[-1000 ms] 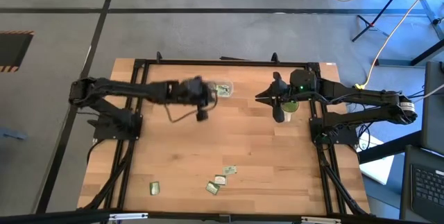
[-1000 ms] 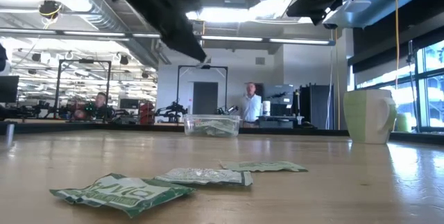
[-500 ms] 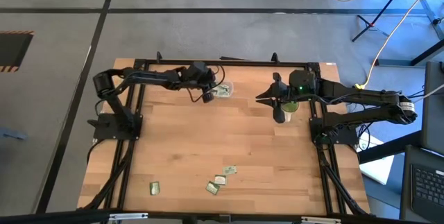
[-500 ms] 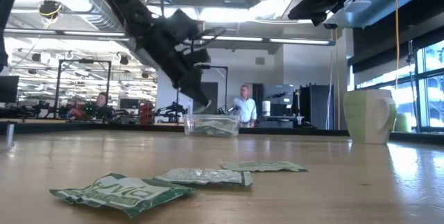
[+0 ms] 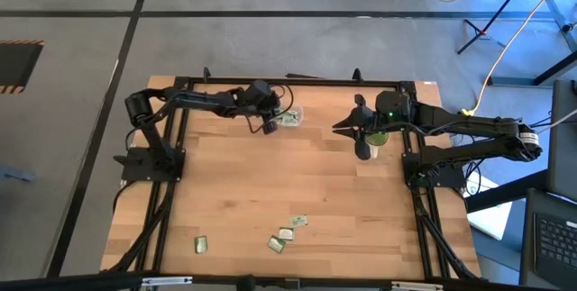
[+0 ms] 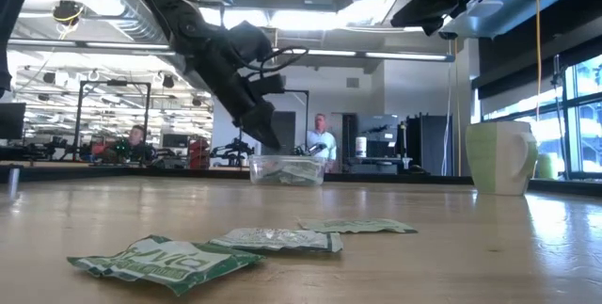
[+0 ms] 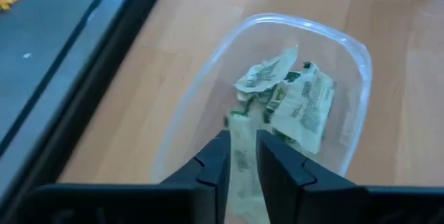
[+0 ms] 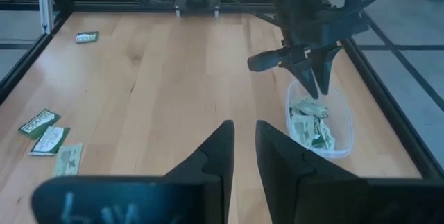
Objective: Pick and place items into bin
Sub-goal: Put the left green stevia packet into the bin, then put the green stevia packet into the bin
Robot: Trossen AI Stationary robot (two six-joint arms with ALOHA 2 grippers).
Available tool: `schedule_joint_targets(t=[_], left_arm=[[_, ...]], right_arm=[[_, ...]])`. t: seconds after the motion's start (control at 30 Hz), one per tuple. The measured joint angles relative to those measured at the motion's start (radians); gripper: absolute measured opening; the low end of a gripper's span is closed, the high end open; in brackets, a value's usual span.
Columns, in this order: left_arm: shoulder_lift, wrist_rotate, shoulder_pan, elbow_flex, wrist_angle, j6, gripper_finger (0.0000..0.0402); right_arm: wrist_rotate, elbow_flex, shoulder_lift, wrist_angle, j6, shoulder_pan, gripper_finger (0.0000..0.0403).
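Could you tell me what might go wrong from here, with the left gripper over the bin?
The left gripper hangs over the clear bin with a packet between its fingers; the packet may stick to a finger rather than drop, or slip out over the low wall.

The gripper sits close above the light bin, so lifting off carelessly could nudge or tip it.

Four packets lie far off at the table's near edge; pressing down on such flat things could push them off.
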Motion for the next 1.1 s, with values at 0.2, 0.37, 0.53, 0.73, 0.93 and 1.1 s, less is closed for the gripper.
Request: schedule_joint_targets(t=[0.2, 0.37, 0.53, 0.73, 0.93, 1.1], left_arm=[[-0.102, 0.026, -0.006, 0.0, -0.009, 0.013, 0.0081], [-0.283, 0.132, -0.035, -0.011, -0.007, -0.018, 0.0079], [-0.499, 0.219, -0.092, -0.084, 0.005, -0.109, 0.0079], [-0.753, 0.198, -0.214, -0.301, 0.195, -0.211, 0.0082], [-0.943, 0.12, -0.334, -0.549, 0.44, -0.271, 0.0078], [-1.012, 0.063, -0.395, -0.712, 0.599, -0.291, 0.0077]], right_arm=[[0.0, 0.0, 0.0, -0.003, -0.001, 0.0, 0.0064], [-0.002, 0.0, 0.0, -0.004, -0.015, 0.0, 0.0064], [-0.038, 0.0, 0.009, -0.001, -0.023, 0.025, 0.0064], [-0.045, 0.001, 0.124, 0.08, -0.052, 0.171, 0.0064], [-0.044, 0.034, 0.298, 0.111, -0.058, 0.315, 0.0064], [-0.031, 0.074, 0.44, 0.119, -0.081, 0.43, 0.0064]])
